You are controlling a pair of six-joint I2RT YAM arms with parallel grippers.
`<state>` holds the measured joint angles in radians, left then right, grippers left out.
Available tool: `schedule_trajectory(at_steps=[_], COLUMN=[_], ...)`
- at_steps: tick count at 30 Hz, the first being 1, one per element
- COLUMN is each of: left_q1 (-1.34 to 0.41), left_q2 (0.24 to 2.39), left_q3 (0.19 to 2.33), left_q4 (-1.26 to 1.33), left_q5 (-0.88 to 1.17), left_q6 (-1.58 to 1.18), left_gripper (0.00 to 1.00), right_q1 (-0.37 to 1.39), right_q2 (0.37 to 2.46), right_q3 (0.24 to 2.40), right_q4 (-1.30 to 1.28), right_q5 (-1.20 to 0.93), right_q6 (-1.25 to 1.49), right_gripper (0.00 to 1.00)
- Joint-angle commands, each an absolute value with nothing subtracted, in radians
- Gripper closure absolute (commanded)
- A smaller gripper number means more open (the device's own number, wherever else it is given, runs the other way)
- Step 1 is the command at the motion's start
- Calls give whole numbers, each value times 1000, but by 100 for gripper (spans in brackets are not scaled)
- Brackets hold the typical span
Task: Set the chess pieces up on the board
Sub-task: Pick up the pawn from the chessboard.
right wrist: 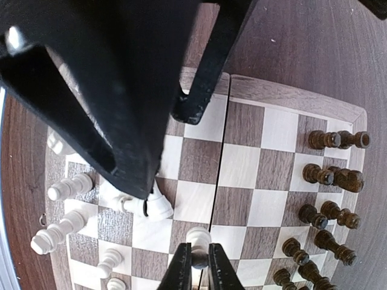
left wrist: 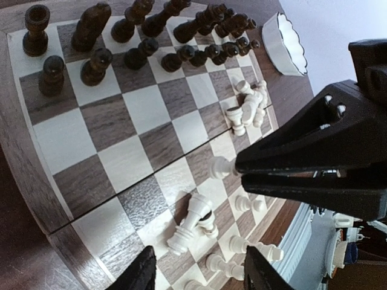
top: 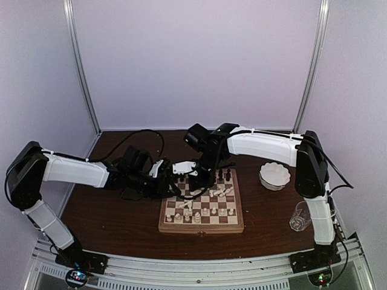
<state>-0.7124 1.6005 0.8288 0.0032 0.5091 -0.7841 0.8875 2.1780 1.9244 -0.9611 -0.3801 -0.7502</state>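
Right tool is pinched on a white pawn, held above the board's middle seam. Left tool is spread; toppled white pieces are seen lying slantwise just ahead of it, nearer that arm.

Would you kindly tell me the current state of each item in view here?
Board: unfolded, flat on the table.
Dark pieces: upright in two rows.
White pieces: several toppled, some upright.
Left gripper: jaws open, empty.
Right gripper: jaws shut on a white pawn.
Bowl: upright.
Glass: upright.
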Motion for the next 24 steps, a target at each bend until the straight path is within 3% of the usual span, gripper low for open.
schedule_trajectory(at_steps=[1,9,24], left_q1=[-710,-705,-676], left_q2=[1595,1521,1484], left_q3=[784,759,738], left_q4=[132,90,60], left_q5=[474,405,395], left_q6=[-683,-670,-693], left_gripper=[50,50,50], right_q1=[872,880,934], right_q2=[2180,2072,2134], right_q3=[1930,1780,1779], right_q4=[-990,-960,-983], right_q5=[-400,-437,-508], right_q6=[-723,-772,-777], right_gripper=[92,90,89])
